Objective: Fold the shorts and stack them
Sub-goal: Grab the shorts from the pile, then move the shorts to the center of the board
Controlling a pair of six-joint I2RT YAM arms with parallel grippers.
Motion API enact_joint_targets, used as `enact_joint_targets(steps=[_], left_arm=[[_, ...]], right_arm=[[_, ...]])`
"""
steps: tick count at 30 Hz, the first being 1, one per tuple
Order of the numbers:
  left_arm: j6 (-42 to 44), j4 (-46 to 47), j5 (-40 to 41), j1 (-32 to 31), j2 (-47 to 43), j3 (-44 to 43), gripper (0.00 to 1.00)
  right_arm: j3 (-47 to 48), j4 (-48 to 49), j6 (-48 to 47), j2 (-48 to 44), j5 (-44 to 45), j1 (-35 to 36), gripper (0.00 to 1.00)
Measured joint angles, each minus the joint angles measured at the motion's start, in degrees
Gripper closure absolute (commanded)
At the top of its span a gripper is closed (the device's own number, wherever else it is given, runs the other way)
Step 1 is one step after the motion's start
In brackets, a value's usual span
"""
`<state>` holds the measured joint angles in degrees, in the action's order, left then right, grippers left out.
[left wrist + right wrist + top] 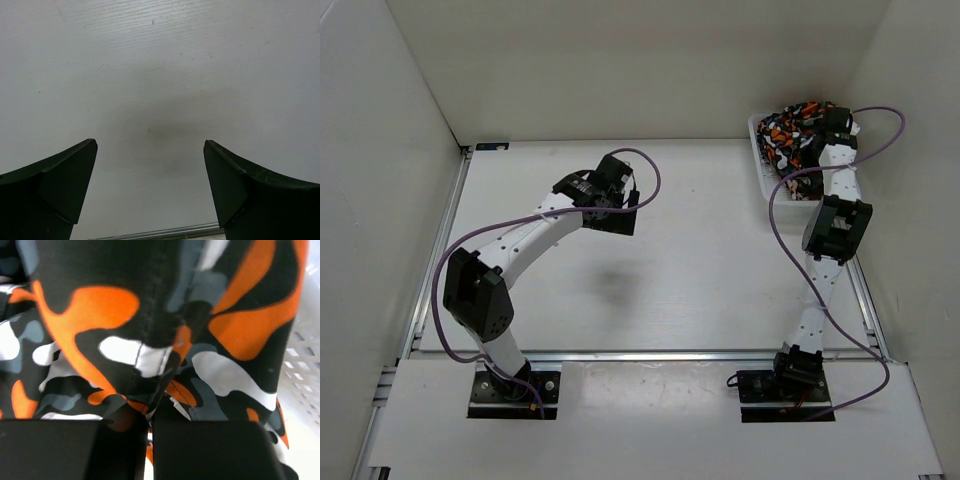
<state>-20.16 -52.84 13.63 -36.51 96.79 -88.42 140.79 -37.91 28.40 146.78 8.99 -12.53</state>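
- My right gripper (147,426): its fingers run off the bottom edge of the wrist view. Only the tips show, with a fold of the shorts (150,315) pinched in the narrow gap between them.
- The shorts fill that frame and are cut off at every edge but the right, so I cannot tell their outline.
- The basket (306,360) is only a blurred strip of mesh at the right edge.
- In the top view, my right arm (832,150) hides that gripper in the upper right.
- My left gripper (150,146): both spread fingers are cut off at the bottom corners.

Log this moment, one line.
left fingers: open, above table | right fingers: shut on shorts in basket | fold: not started
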Motion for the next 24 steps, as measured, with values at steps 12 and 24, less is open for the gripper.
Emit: enact_joint_targets(steps=[12, 24], left_arm=[[-1.5, -2.0, 0.4, 0.0, 1.2, -3.2, 0.01], [-10.3, -8.4, -0.4, 12.9, -7.8, -3.0, 0.01]], right_arm=[[-15.0, 2.2, -3.3, -22.4, -1.5, 2.9, 1.0], [2.5, 2.4, -10.4, -49.5, -16.5, 21.2, 1.0]])
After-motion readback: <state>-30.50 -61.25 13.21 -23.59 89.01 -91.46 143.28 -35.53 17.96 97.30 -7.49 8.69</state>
